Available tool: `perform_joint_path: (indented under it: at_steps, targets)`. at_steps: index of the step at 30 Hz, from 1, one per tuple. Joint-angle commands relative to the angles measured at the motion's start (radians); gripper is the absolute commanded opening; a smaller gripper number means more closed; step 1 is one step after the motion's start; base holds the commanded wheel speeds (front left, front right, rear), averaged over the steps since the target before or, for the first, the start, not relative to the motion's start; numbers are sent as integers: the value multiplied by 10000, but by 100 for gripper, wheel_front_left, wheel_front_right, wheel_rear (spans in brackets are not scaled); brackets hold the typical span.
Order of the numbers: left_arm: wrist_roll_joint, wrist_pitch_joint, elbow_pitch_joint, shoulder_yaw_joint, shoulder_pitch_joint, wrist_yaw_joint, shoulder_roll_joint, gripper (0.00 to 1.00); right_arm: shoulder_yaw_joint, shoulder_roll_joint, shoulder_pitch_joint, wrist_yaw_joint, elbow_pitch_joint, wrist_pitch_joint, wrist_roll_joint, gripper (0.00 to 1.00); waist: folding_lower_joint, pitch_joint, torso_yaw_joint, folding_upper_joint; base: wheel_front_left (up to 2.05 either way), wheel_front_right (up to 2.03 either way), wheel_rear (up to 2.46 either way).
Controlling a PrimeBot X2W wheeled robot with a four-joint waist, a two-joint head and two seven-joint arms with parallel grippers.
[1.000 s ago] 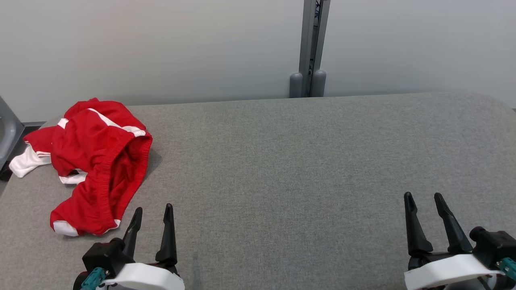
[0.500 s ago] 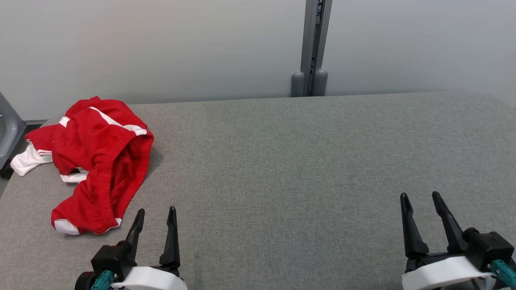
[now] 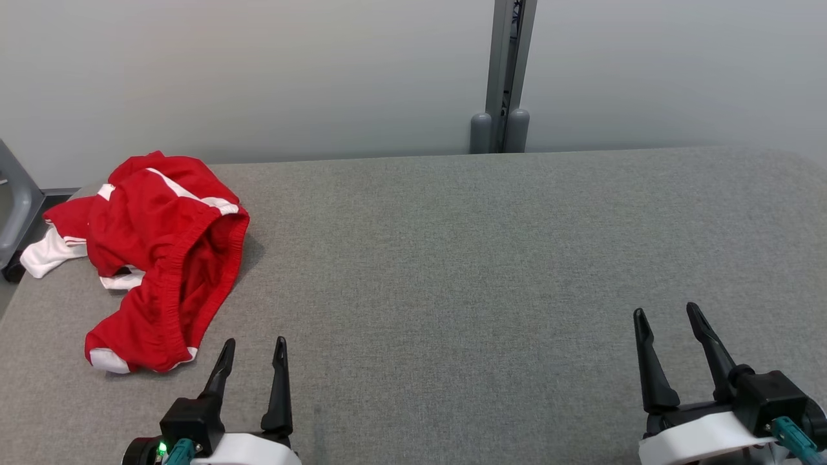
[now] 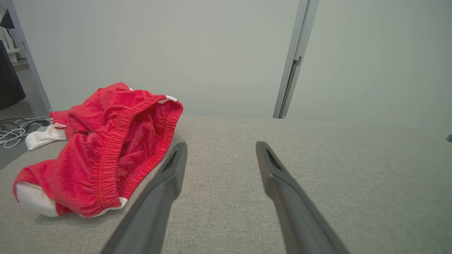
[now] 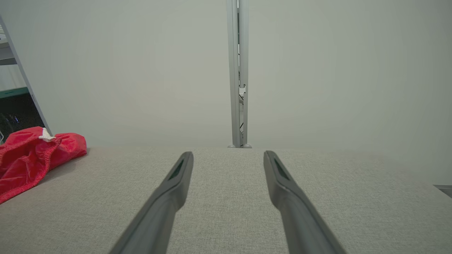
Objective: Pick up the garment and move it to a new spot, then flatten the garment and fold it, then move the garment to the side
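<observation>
The garment point(image 3: 152, 255) is a pair of red shorts with white trim, crumpled in a heap at the table's far left; its elastic waistband gapes towards me in the left wrist view point(image 4: 106, 155). My left gripper point(image 3: 254, 346) stands open just to the near right of the heap, apart from it, with nothing between its fingers point(image 4: 169, 176). My right gripper point(image 3: 667, 312) is open too, at the lower right over bare cloth, far from the garment point(image 5: 31, 158).
A grey fabric table top point(image 3: 465, 258) spreads wide between the arms. Behind it runs a pale wall with a grey upright post point(image 3: 507, 71). A grey frame point(image 3: 13, 206) and cables on the floor point(image 4: 14, 128) lie past the table's left edge.
The whole head picture has drifted slightly right and up, so the camera moved. Both grippers sit a little lower and more inward in the view; the garment lies as before.
</observation>
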Motion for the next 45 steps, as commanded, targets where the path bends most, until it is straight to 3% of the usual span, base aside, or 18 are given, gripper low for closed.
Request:
perform_joint_path:
  at_steps: [1,33,36,45]
  targets:
    - [175,-95,31,-17,-165,36,50,100,22,-90,-85,22,9,-126,-165,100,0,-1,6,-1,0,0,0]
    - [48,-78,320,-67,-230,-21,49,100,-61,-88,-26,22,104,-108,-54,100,0,5,89,-1,0,0,0]
    - [57,-78,339,-96,-297,-48,49,100,-113,-82,29,22,60,-105,-78,100,0,17,307,-1,0,0,0]
    - [70,-78,357,-40,-401,-28,46,100,-96,-79,27,22,-64,-97,-27,100,0,62,2002,-1,0,0,0]
